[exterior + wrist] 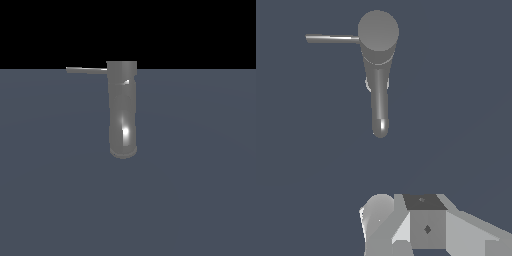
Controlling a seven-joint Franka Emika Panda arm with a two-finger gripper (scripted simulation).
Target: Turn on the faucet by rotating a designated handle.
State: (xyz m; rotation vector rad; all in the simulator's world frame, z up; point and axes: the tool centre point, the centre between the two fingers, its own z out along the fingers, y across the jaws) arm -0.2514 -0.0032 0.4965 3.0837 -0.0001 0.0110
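The faucet point(122, 112) is a thick shiny grey cylinder with a rounded end and a bright highlight, standing on the dark blue-grey floor. The wrist view shows the faucet point(378, 60) from above, with its spout curving down. The handle point(86, 70) is a thin straight rod that sticks out sideways from the faucet's top toward the exterior view's left, and the handle point(331, 38) also shows in the wrist view. The exterior view does not show the gripper. In the wrist view, only grey blocky parts of the gripper point(426, 225) appear, well apart from the faucet. Its fingertips cannot be made out.
A flat dark blue-grey floor point(200, 190) surrounds the faucet on all sides, and above it the background is black. No other objects show in either view.
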